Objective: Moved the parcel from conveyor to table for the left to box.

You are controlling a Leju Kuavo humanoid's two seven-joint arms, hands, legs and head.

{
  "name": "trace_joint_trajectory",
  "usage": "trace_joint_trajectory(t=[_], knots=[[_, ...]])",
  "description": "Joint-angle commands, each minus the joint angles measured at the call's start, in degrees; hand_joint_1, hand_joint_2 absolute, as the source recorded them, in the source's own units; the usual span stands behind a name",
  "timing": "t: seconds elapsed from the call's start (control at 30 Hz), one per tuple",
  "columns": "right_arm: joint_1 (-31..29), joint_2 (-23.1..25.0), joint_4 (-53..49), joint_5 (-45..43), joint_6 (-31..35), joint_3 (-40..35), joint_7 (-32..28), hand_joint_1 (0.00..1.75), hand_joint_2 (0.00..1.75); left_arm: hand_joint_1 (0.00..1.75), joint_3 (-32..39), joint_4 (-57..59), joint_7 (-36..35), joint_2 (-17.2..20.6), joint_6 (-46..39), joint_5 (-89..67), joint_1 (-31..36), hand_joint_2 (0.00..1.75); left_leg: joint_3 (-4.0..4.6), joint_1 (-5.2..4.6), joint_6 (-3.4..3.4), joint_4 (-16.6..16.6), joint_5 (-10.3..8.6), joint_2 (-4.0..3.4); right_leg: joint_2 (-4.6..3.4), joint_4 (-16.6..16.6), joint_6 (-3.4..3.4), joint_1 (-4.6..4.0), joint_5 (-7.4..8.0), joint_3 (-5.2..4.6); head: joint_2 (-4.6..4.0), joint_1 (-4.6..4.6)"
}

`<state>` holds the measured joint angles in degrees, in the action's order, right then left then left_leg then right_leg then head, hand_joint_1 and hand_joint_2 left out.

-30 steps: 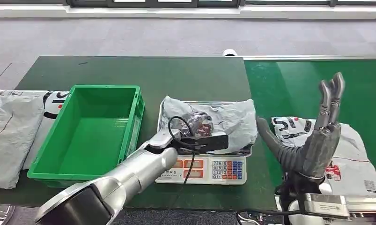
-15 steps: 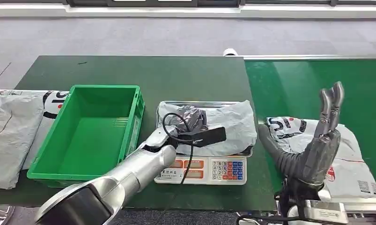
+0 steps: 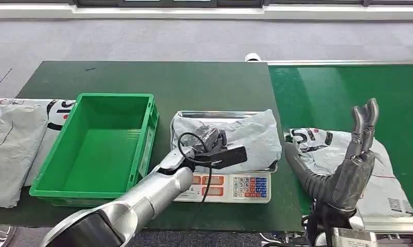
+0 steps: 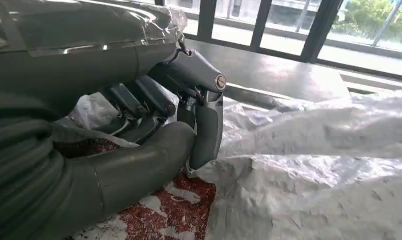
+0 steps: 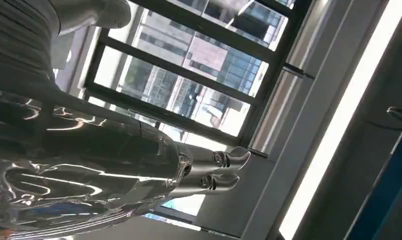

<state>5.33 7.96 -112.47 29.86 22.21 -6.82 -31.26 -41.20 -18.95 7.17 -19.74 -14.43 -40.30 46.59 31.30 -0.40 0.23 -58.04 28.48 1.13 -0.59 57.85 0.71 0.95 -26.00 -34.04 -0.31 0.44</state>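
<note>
Left hand (image 3: 210, 140) fingers (image 4: 138, 102) seemingly gripping parcel (image 3: 245, 135) on scale (image 3: 230, 186) | right hand (image 3: 354, 159) fingers spread, empty

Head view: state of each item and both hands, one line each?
parcel on the scale: lying on the scale tray, crumpled, left hand on it.
left hand: fingers curled into the parcel's plastic.
right hand: raised, fingers apart, holding nothing.
green crate: upright, nothing inside.
scale: display unreadable.
parcel on the conveyor: lying flat, untouched.
parcels on the table's left: lying flat beside the crate.
</note>
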Motion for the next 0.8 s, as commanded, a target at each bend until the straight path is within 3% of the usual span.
trace_joint_trajectory(t=[0.03, 0.8], knots=[[0.05, -0.99, 0.2, -0.04, 0.24, -1.98, 0.09, 0.0, 1.75, 1.75, 1.99, 0.86, -0.33, -0.26, 0.37, -0.02, -0.3, 1.75, -0.05, 0.05, -0.06, 0.06, -0.01, -0.11, 0.0, -0.1, -0.05, -0.06, 0.04, 0.06, 0.0, 0.0], [-0.22, -1.62, 0.62, 0.37, 1.62, -3.4, 0.37, 0.0, 1.75, 1.75, -0.27, 1.21, -0.14, -0.26, 0.32, 3.33, -1.68, 1.75, -0.14, 0.07, -0.08, 0.15, -0.01, -0.17, -0.03, -0.19, -0.06, -0.08, 0.06, 0.14, -0.02, 0.0]])
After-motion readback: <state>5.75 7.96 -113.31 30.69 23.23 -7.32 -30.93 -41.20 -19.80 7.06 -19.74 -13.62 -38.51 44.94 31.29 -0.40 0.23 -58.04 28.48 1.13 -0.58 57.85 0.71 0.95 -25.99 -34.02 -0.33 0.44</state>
